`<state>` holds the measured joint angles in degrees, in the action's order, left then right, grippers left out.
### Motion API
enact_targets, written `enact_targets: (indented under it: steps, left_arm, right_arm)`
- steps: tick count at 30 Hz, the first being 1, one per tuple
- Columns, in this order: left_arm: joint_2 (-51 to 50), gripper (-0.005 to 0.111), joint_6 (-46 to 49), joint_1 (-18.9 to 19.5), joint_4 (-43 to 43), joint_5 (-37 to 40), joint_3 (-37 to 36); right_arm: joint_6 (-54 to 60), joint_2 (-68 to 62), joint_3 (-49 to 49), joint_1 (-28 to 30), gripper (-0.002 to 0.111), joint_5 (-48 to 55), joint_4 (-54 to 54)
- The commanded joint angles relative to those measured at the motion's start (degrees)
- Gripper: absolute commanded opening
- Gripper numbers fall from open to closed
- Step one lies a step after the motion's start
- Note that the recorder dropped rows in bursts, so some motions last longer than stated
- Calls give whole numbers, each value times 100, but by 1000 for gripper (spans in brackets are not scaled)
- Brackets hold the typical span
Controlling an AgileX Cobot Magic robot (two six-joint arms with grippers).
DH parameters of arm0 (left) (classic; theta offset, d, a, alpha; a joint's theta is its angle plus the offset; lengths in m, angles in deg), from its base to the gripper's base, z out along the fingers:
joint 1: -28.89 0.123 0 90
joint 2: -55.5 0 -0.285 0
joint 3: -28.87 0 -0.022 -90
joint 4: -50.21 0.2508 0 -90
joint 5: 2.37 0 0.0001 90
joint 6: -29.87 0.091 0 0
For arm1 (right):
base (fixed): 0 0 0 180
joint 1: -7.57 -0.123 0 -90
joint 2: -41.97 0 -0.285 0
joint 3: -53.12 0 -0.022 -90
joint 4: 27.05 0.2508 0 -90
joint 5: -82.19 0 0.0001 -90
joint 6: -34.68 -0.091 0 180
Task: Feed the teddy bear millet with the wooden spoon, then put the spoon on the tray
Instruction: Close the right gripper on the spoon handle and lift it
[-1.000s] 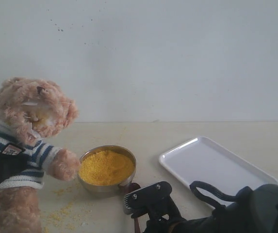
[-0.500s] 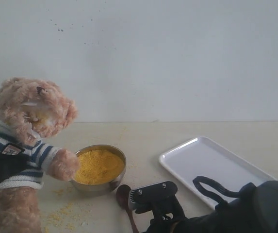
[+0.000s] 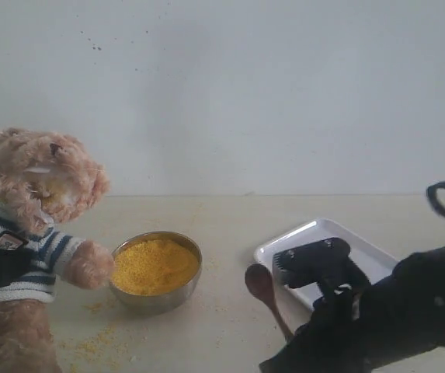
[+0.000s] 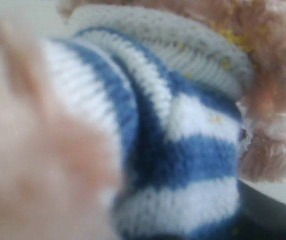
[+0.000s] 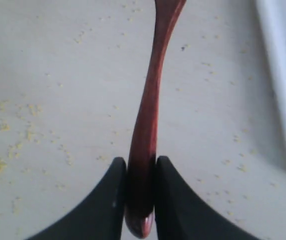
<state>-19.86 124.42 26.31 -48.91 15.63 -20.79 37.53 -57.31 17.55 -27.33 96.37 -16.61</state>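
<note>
Spoon (image 5: pixel 150 100), one, pinched in right end effector (image 5: pixel 140 162); one tray (image 3: pixel 325 235).

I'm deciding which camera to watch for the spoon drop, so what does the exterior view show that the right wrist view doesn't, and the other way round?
Only the exterior view: the teddy bear, the steel bowl heaped with millet, and most of the tray. Only the right wrist view: the right gripper shut on the end of the wooden spoon handle. Both: the spoon, a tray edge, and loose grains on the table.
</note>
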Motion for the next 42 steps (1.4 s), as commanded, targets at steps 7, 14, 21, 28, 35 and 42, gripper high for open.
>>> enact_targets:
  steps: [7,14,21,28,35,42]
  left_arm:
    - [45,4,19,6,-83,28,-17]
    - [45,4,19,6,-83,41,-17]
    - [45,4,19,6,-83,41,-17]
    - [45,4,19,6,-83,41,-17]
    - [45,4,19,6,-83,41,-17]
    - [45,4,19,6,-83,-25,-17]
  right_arm:
    - [2897,1142,221,1703,0,2181,1842]
    - [3566,1142,1328,2763,0,4291,2867]
    - [3785,1028,1978,2981,0,5579,3498]
    - [3906,895,1988,2981,0,5579,4018]
    - [3813,502,1988,2981,0,5579,4116]
    - [3837,195,2411,2981,0,5579,4309]
